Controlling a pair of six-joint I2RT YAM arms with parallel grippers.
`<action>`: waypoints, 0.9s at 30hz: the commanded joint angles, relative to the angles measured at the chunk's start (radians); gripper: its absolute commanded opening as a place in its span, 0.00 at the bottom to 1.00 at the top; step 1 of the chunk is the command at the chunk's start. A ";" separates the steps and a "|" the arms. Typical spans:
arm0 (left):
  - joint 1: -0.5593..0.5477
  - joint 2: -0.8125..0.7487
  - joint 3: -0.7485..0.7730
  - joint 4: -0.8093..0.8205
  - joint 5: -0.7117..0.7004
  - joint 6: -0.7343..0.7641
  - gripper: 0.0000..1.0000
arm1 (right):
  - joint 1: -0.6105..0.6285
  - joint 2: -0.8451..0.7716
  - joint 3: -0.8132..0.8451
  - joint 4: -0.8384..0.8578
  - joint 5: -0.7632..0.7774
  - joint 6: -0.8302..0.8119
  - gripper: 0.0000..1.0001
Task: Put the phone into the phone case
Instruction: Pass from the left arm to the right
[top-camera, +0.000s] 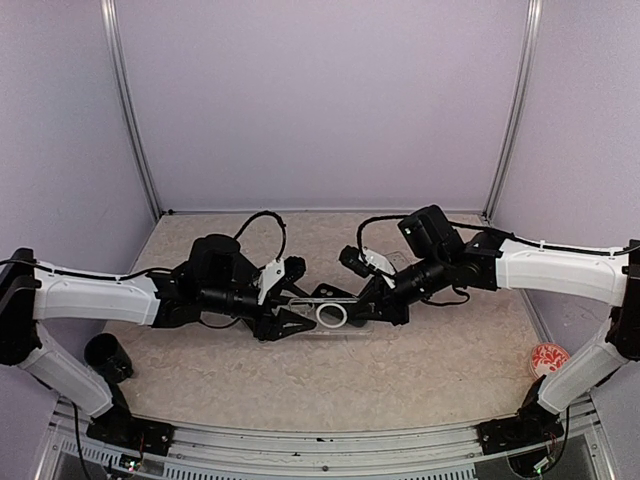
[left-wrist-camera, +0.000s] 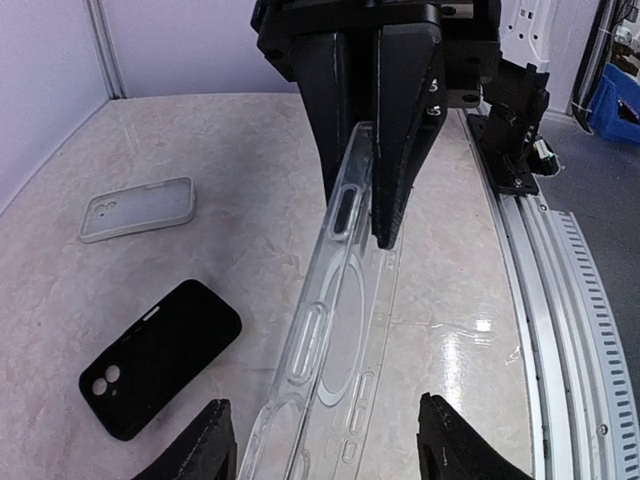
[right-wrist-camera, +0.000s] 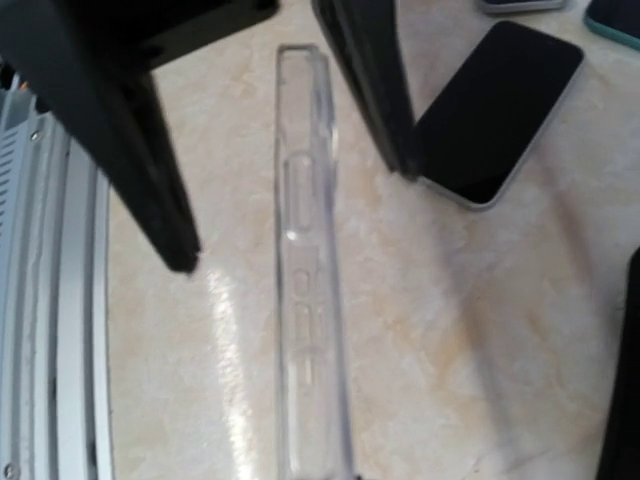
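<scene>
The clear phone case (top-camera: 330, 316) with a white ring hangs between both grippers at mid-table. In the left wrist view the case (left-wrist-camera: 335, 320) runs from my left gripper (left-wrist-camera: 325, 450) up to my right gripper (left-wrist-camera: 360, 215). The right gripper's jaws are shut on the case's far end. My left gripper is open, one finger on each side of the near end, not touching it. In the right wrist view the case (right-wrist-camera: 305, 260) shows edge-on. A black phone (right-wrist-camera: 495, 110) lies flat on the table beside it. The right gripper's own fingers are out of that view.
A black slab with camera holes (left-wrist-camera: 160, 355) lies mid-table and a pale empty case (left-wrist-camera: 140, 208) lies to its right. A teal item (right-wrist-camera: 615, 20) lies near the phone. A black cup (top-camera: 105, 355) stands at the left edge, a red-and-white disc (top-camera: 548, 358) at the right. A metal rail (left-wrist-camera: 560, 300) runs along the table edge.
</scene>
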 joint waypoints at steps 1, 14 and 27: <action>0.038 -0.077 -0.033 0.132 -0.064 -0.084 0.70 | -0.036 -0.039 0.001 0.075 0.017 0.068 0.00; 0.098 -0.269 -0.171 0.295 -0.279 -0.248 0.99 | -0.239 0.121 0.081 0.199 0.020 0.268 0.00; 0.116 -0.270 -0.212 0.285 -0.441 -0.401 0.99 | -0.321 0.388 0.186 0.353 0.067 0.408 0.02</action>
